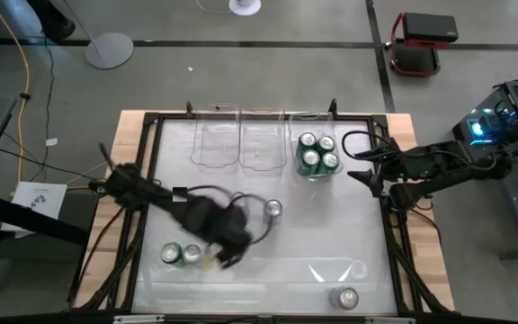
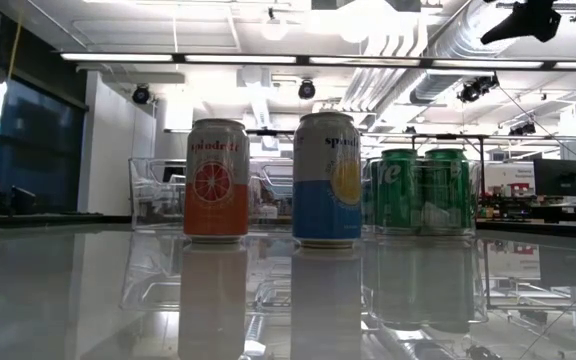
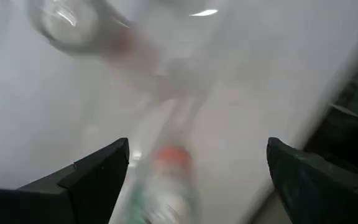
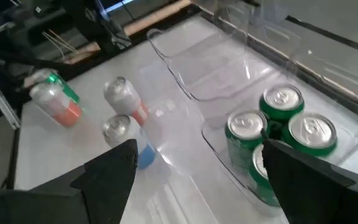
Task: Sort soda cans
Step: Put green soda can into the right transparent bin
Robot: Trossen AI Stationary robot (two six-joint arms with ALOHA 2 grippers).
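Observation:
Four green soda cans [image 1: 318, 153] stand together in a clear bin [image 1: 317, 121] at the table's far side, also in the right wrist view [image 4: 281, 134]. Two cans [image 1: 181, 255] stand near the left edge. One can [image 1: 272, 209] stands mid-table and another [image 1: 344, 297] by the near edge. The low view shows an orange can [image 2: 216, 180] and a blue can [image 2: 328, 180] upright. My left gripper [image 1: 227, 252] is open beside the two left cans, with a blurred can [image 3: 166, 180] between its spread fingers, untouched. My right gripper [image 1: 361, 176] is open at the bin's right side.
Two more clear bins [image 1: 238, 144] stand left of the green cans' bin, with no cans in them. A clear bin [image 1: 335, 270] lies toward the near right. A black frame [image 1: 147, 180] rims the table. Cables trail around my left arm.

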